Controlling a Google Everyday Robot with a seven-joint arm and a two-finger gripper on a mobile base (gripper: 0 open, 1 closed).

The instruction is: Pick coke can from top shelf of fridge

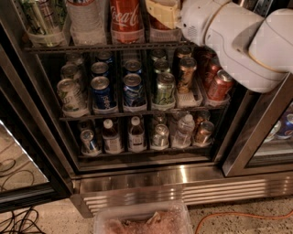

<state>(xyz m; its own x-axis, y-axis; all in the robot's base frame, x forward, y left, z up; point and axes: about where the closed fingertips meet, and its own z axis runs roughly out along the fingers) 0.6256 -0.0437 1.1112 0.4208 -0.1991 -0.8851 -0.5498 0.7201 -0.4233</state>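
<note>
The coke can [126, 18], red with white script, stands on the top shelf [105, 47] of the fridge [183, 176], in the middle lane, its top cut off by the frame edge. My gripper [161, 13], tan-coloured on the end of the white arm [238, 41], is at top-shelf height just right of the coke can, in front of the neighbouring lane where something red shows behind it. It looks apart from the coke can.
A water bottle [84, 18] and a clear cup [43, 23] stand left of the coke can. Blue cans [101, 89], a green can [164, 87] and copper-red cans [219, 84] fill the middle rack, bottles [111, 137] the lower one. A plastic bin [142, 221] and cables [13, 219] lie on the floor.
</note>
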